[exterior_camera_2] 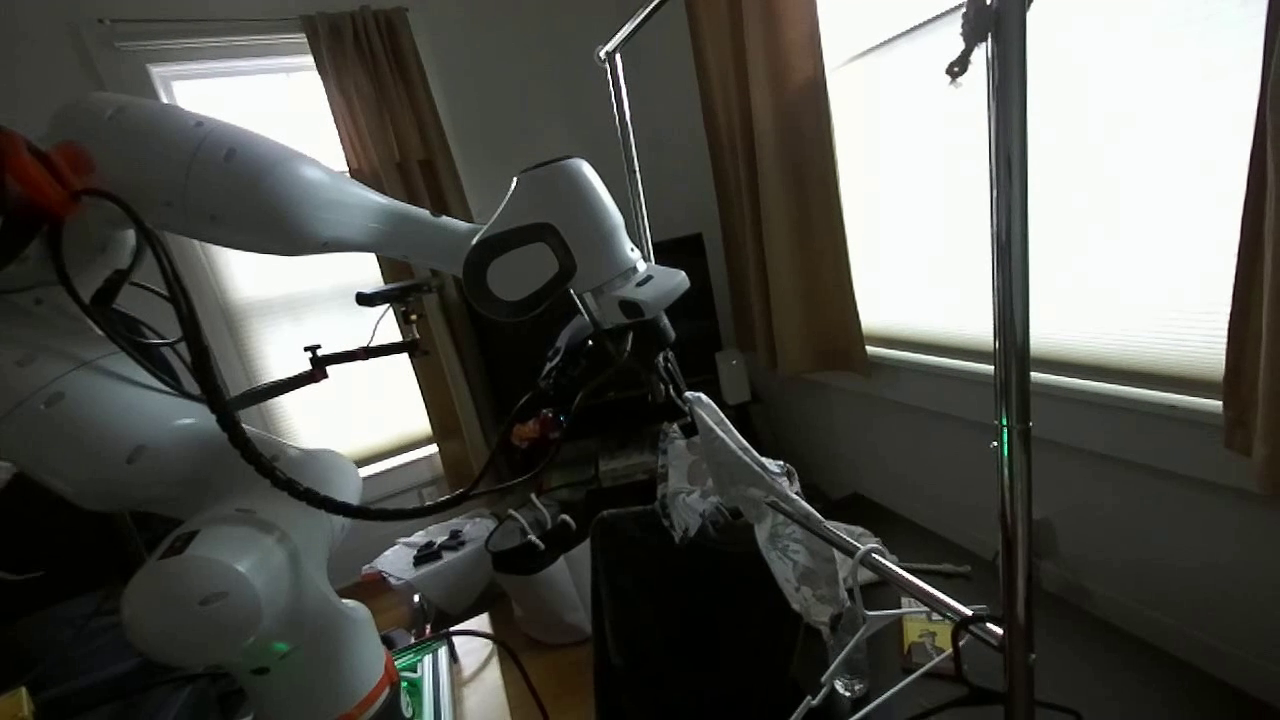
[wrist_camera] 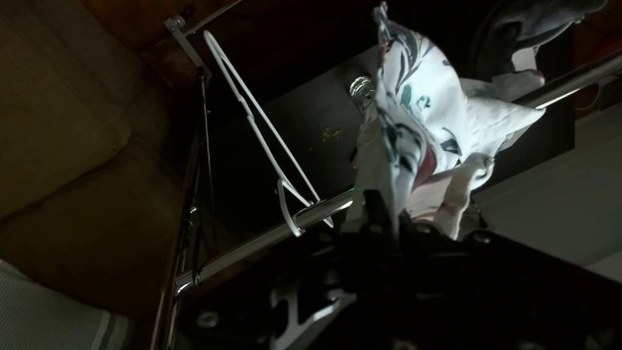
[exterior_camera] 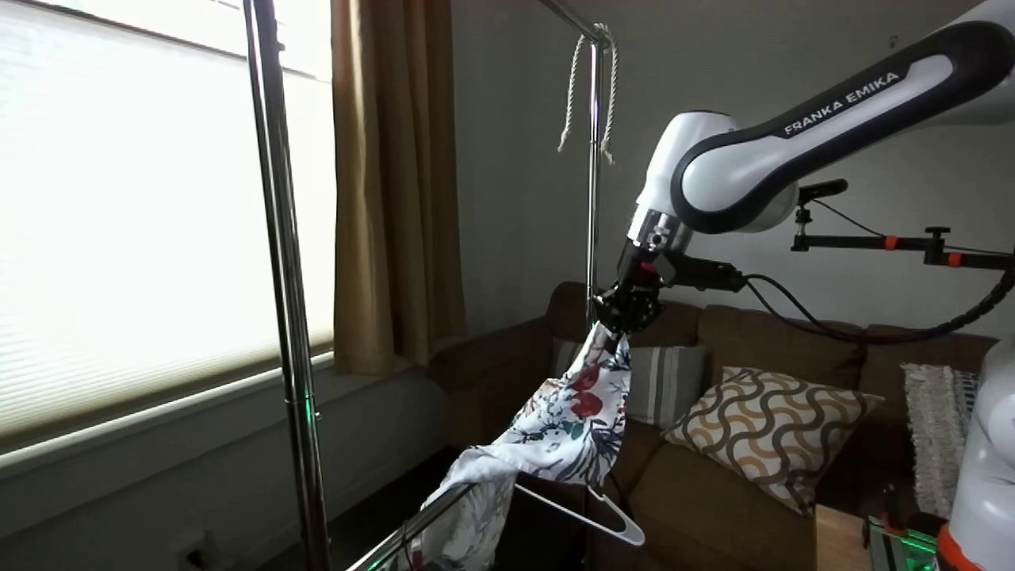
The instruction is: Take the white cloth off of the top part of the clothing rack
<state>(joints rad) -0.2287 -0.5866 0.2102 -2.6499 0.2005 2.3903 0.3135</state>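
Robotiq gripper [exterior_camera: 612, 337] fingers are clamped on fabric. The silvery metal clothing rack [exterior_camera_2: 1012, 330] is seen in both exterior views. Over its lower bar [exterior_camera_2: 935, 597] the white floral-print cloth [exterior_camera: 567, 420] is draped, one end held up by the gripper; on that bar a white plastic hanger [wrist_camera: 250, 117] is hooked.

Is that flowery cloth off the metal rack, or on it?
On it: the cloth drapes over a lower bar of the rack, though the gripper holds one part up.

Brown sofa [exterior_camera: 682, 500], grey wall [exterior_camera: 507, 198], brown curtain [exterior_camera: 396, 182] beside bright window [exterior_camera: 158, 214].
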